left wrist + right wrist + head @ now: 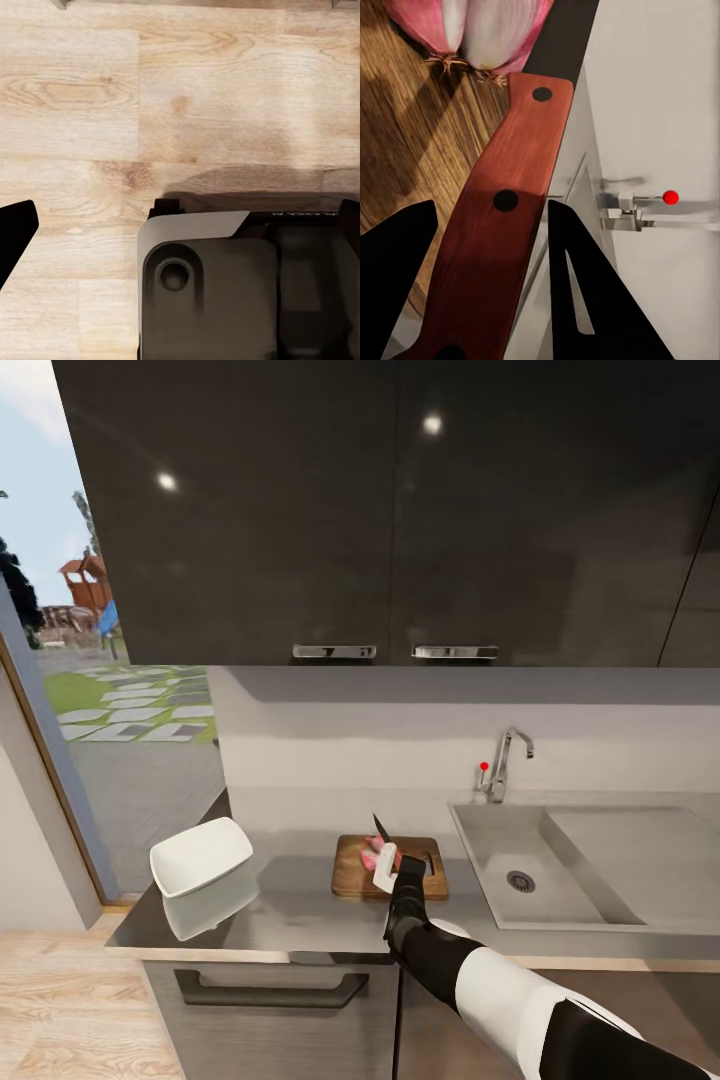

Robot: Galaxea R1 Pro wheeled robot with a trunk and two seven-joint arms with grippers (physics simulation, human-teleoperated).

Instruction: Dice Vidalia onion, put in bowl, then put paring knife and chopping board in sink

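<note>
From my head camera, the bowl (201, 856) sits left on the countertop (290, 920); my right gripper (386, 868) grips the knife (380, 828) over the board (352, 872), sink (585, 865) rightward. My right wrist camera shows split onion (484, 30); left wrist, floor (150, 112), its claw's state unclear.

Grey steel countertop (290, 920) above cabinet fronts. Chopping board (358, 870) lies flat near centre, pinkish onion pieces (376, 852) on it. White bowl (200, 857) at board's 9 o'clock, near counter's left end, tilted, its reflection showing in steel. Sink (500, 865) set into counter at board's 3 o'clock, well apart from bowl.
</note>
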